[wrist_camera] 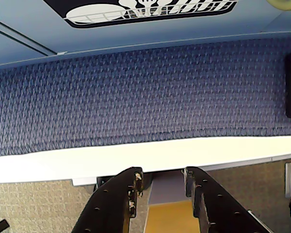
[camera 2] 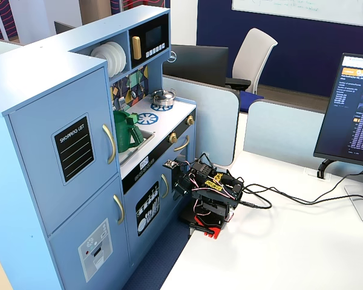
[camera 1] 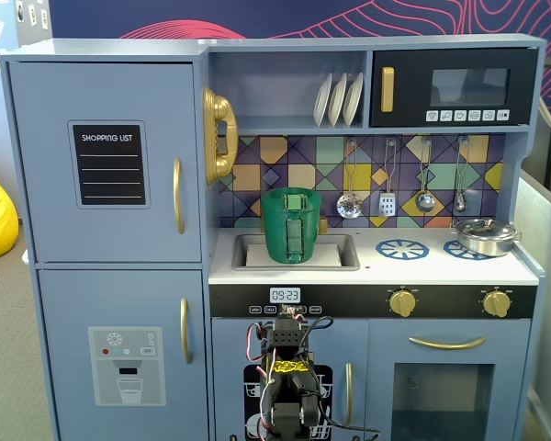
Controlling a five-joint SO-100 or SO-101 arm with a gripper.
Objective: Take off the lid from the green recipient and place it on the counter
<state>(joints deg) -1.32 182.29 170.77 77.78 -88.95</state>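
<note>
- Gripper (wrist_camera: 162, 187), nearest the wrist camera: jaws parted, holding nothing, above blue carpet (wrist_camera: 145, 92) and a white table edge (wrist_camera: 136, 158).
- Folded arm (camera 1: 289, 386) sits below and in front of the counter (camera 1: 459, 266).
- Legible text: "SHOPPING LIST" panel (camera 1: 108, 163); clock display (camera 1: 285, 295) reads "09:23".
- Green recipient (camera 1: 291, 225) stands in the sink (camera 1: 344, 253), well above the gripper.
- Lid (camera 1: 291, 192) is on it.
- Silver pan (camera 1: 485, 236) sits on a burner ring (camera 1: 402, 248)'s neighbour, far right.

Arm (camera 2: 209, 193) folded low, compact; gripper (wrist_camera: 161, 180) pointing down, jaws slightly apart, holding nothing.
</note>
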